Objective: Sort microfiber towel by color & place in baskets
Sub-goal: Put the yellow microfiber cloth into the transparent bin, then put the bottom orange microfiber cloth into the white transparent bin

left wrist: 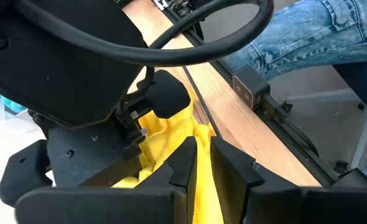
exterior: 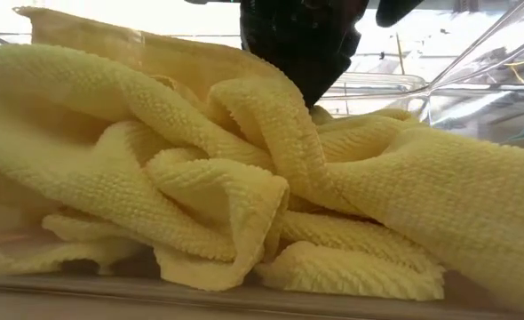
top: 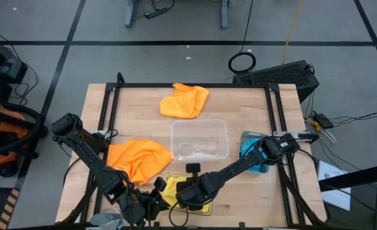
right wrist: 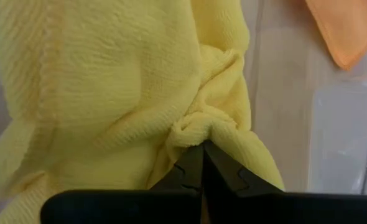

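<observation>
- My right hand (right wrist: 202, 155) is pressed together on a fold of the yellow towel (right wrist: 127, 93); in the overhead picture that is low in the frame, just left of centre, right at the near edge of the bench (top: 252, 102).
- The low camera is filled with yellow cloth lying bunched inside a clear tub (exterior: 475, 53); its wall shows at the upper right of that picture.
- My left hand (left wrist: 199, 162) waits just beside the yellow pile, its fingers close together with nothing caught between them.
- Progress, as I read it: the yellow looks parked in its tub, though I haven't let go yet. Whether both yellow cloths are in that heap I cannot tell.
- An orange towel (top: 139, 157) lies left of centre in the overhead frame, another orange towel (top: 184, 101) sits at upper centre, and both still look unsorted to me.
- The middle tub (top: 199, 138) at centre seems empty.
- Something blue (top: 252, 156) sits at the right under my right arm, seemingly already in a tub.
</observation>
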